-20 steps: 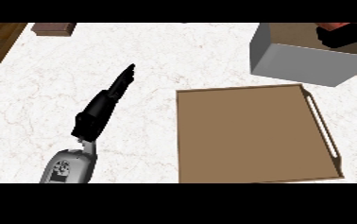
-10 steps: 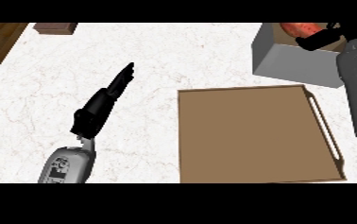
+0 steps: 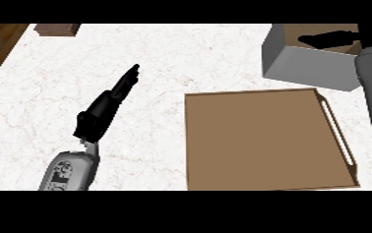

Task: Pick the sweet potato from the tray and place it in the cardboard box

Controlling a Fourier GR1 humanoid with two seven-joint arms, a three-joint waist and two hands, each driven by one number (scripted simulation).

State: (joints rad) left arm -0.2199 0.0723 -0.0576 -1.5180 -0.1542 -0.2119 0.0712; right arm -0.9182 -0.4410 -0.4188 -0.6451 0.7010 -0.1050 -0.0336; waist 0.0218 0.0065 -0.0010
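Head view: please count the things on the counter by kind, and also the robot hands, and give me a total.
Trays: 1, the brown tray
Boxes: 1, the grey-sided cardboard box
Small brown blocks: 1, the block at the far edge
Hands: 2, the left hand and the right hand over the box
Sweet potatoes: 0 visible
Total: 5

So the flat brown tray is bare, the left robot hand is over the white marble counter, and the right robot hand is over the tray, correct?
Not quite. In the head view the right robot hand is over the open grey-sided cardboard box, not the tray. The rest stands: the flat brown tray is bare, and the left robot hand is over the white marble counter.
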